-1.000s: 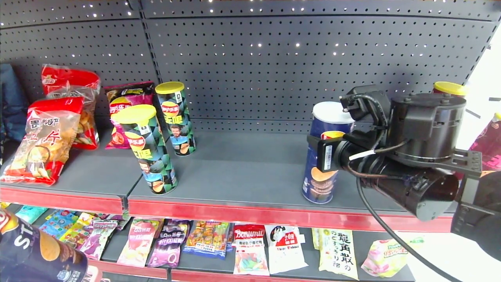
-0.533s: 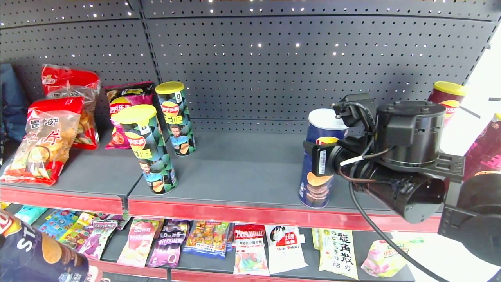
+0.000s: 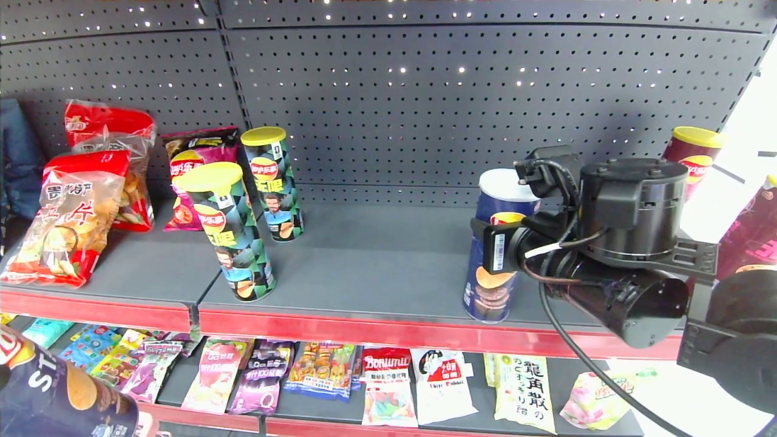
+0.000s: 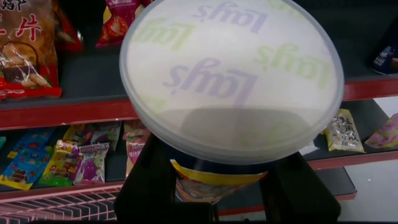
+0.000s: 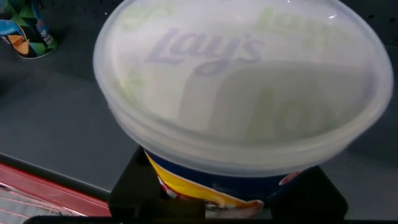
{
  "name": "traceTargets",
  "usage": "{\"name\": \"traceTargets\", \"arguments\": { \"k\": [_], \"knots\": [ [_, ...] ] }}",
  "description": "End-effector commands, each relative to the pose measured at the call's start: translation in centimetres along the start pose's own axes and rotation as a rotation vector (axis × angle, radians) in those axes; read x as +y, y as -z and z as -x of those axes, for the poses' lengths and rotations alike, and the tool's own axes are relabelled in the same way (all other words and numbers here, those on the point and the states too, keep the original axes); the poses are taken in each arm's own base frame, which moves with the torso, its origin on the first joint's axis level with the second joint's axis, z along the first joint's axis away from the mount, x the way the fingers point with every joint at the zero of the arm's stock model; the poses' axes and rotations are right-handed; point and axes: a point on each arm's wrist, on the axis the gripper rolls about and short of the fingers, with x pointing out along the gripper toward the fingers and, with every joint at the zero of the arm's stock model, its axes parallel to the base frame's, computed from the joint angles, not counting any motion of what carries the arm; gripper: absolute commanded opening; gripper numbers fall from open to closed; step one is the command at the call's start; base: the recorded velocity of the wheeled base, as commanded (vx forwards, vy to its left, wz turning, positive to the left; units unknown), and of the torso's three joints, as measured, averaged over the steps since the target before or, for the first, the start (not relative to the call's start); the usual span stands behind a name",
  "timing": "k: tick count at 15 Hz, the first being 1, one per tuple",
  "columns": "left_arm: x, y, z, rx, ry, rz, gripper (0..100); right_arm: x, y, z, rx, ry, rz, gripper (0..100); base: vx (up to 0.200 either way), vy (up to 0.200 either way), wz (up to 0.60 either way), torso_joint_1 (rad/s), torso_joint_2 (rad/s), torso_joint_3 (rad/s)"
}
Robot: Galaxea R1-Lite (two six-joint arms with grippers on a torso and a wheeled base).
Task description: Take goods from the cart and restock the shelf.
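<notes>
A blue chip can (image 3: 493, 255) with a white lid stands upright near the front edge of the grey shelf (image 3: 376, 261), toward its right side. My right gripper (image 5: 227, 190) is shut on it, with one dark finger on each side of the can (image 5: 242, 106) below its lid. I cannot tell whether the base touches the shelf. At the lower left, below shelf level, my left gripper (image 4: 217, 186) is shut on a dark chip can (image 3: 54, 394). That can's translucent lid (image 4: 230, 74) faces the wrist camera.
Two green cans with yellow lids (image 3: 234, 230) (image 3: 273, 182) and several chip bags (image 3: 67, 218) fill the shelf's left part. A dark red can (image 3: 695, 158) stands at the back right beside a magenta pack (image 3: 756, 230). Snack packets (image 3: 388, 382) line the lower shelf.
The right arm has carried the blue can a little to the left and lower, uncovering more of the dark red can behind. The left arm and its can have barely shifted.
</notes>
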Motion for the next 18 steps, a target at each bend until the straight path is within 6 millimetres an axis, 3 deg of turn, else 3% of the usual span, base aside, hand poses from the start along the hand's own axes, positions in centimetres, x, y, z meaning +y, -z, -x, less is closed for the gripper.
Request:
{"name": "traceTargets", "arguments": {
  "k": [1,9,10,18],
  "knots": [
    [0.0,0.1,0.0,0.003,0.002,0.001,0,0.0,0.3,-0.1,0.008,0.005,0.007,0,0.000,0.000,0.00,0.000,0.00,0.000],
    [0.0,0.4,-0.2,0.017,0.002,0.004,0,0.6,0.8,-0.1,0.022,0.010,0.019,0,0.000,0.000,0.00,0.000,0.00,0.000],
    [0.0,0.5,-0.2,0.018,0.002,0.004,0,0.7,0.8,0.0,0.022,0.005,0.020,100,0.000,0.000,0.00,0.000,0.00,0.000],
    [0.0,0.5,-0.2,0.020,0.002,0.004,0,1.1,-0.1,2.0,-0.014,-0.024,0.009,100,0.000,0.000,0.00,0.000,0.00,0.000]
  ]
}}
